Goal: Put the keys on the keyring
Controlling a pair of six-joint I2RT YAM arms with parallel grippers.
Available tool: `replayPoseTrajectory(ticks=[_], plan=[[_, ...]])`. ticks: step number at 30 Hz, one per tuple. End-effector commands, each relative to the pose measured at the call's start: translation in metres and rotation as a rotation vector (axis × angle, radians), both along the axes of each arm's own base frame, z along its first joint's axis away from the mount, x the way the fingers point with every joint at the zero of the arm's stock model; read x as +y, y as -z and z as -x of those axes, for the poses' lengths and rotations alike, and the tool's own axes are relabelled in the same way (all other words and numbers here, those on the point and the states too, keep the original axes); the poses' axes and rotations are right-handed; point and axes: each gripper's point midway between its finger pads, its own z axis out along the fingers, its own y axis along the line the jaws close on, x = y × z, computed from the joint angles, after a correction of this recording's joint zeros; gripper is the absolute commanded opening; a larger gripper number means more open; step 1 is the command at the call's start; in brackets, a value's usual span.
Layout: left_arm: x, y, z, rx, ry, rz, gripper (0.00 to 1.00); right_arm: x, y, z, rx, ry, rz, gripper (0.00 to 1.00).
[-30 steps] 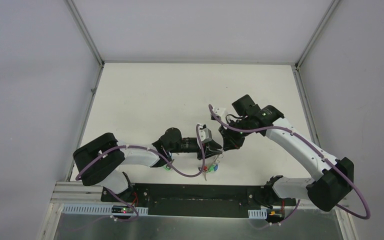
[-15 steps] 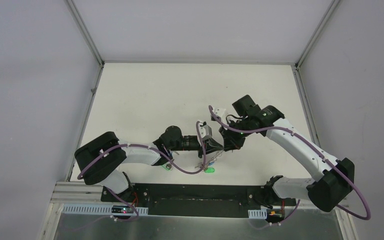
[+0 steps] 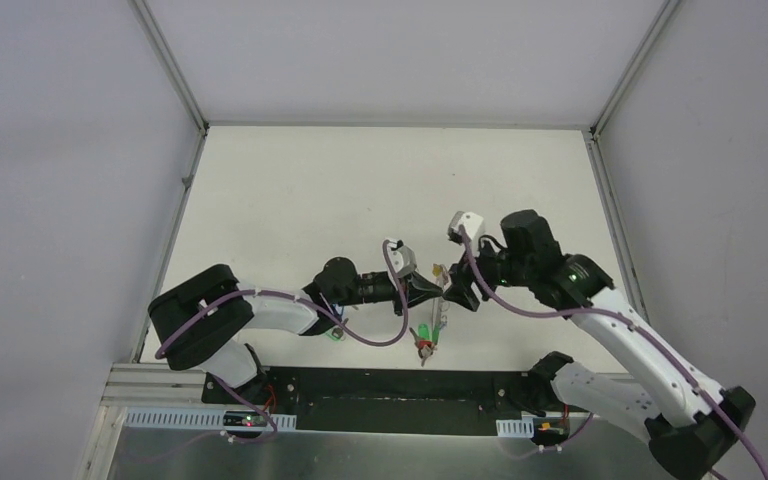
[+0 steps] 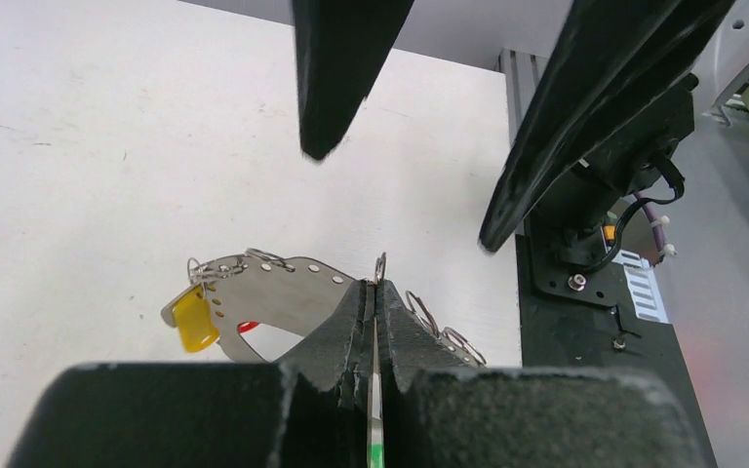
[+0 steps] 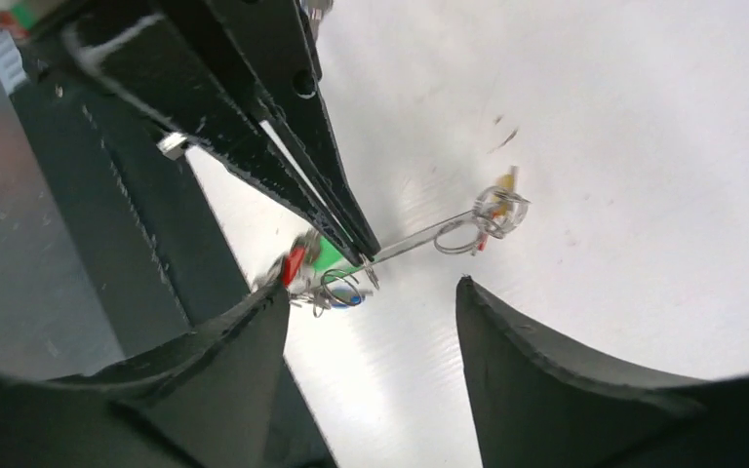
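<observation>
The keyring (image 4: pixel 283 292) is a flat grey metal plate with holes and small split rings, held on edge above the table. My left gripper (image 4: pixel 375 288) is shut on its upper edge. A yellow-tagged key (image 4: pixel 195 317) hangs at one end. At the other end hang the keys, one with a green tag (image 5: pixel 330 255) and one with a blue tag (image 5: pixel 346 297), beside a red tag (image 5: pixel 295 263). My right gripper (image 5: pixel 373 285) is open, its fingers on either side of the keyring (image 5: pixel 419 237) without touching it. From above, the tags (image 3: pixel 426 342) dangle below my left gripper (image 3: pixel 430 292).
The black base plate (image 3: pixel 390 400) and the table's near edge lie just in front of the hanging tags. White table (image 3: pixel 360 190) stretches to the far side. Both forearms and their purple cables (image 3: pixel 380 335) crowd the near centre.
My right gripper has opened and risen a little. My left gripper has shut on the keyring and holds it on edge, with the tags now hanging.
</observation>
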Motion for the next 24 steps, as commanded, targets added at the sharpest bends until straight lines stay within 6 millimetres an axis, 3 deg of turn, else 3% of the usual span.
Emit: replayPoseTrajectory(ticks=[1, 7, 20, 24], plan=[[0.014, -0.055, -0.004, -0.083, -0.054, 0.194, 0.00, 0.008, -0.045, -0.020, -0.230, 0.104, -0.230, 0.67], [0.029, -0.080, 0.000, -0.167, -0.081, 0.270, 0.00, 0.004, -0.059, -0.012, -0.335, 0.112, -0.374, 0.66], [0.061, -0.125, 0.025, -0.333, -0.076, 0.386, 0.00, 0.024, -0.094, 0.024, -0.492, -0.180, -0.566, 0.39], [0.068, -0.136, 0.029, -0.360, -0.081, 0.415, 0.00, 0.030, -0.105, 0.034, -0.512, -0.248, -0.625, 0.36]])
